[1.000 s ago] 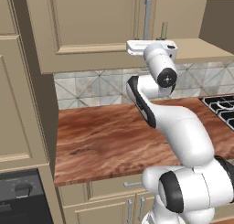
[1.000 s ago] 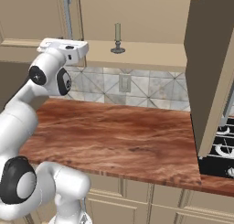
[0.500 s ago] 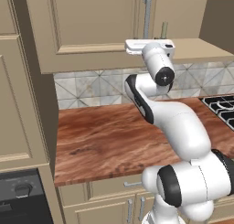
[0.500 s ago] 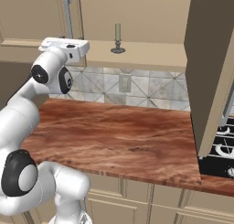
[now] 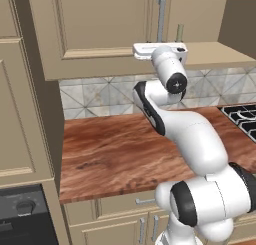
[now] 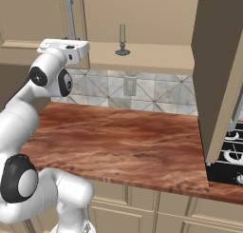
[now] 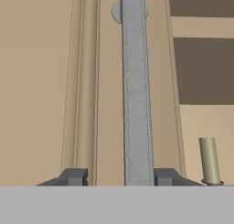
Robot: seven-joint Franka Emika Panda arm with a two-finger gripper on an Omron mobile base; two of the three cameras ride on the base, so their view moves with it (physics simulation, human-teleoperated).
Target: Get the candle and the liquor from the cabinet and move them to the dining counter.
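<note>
A wood-grain countertop (image 6: 118, 141) runs under the beige wall cabinet (image 5: 95, 31). The candle (image 6: 122, 40) stands upright on its open tan shelf (image 6: 152, 56). The gripper (image 7: 119, 176), fingers spread, straddles the closed door's silver bar handle (image 7: 135, 90).

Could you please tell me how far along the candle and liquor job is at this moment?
Done: one cabinet door stands open. In hand: nothing; the open gripper faces the closed door's handle. Left: the candle sits on the shelf, the liquor isn't visible, and nothing has reached the dining counter.
</note>
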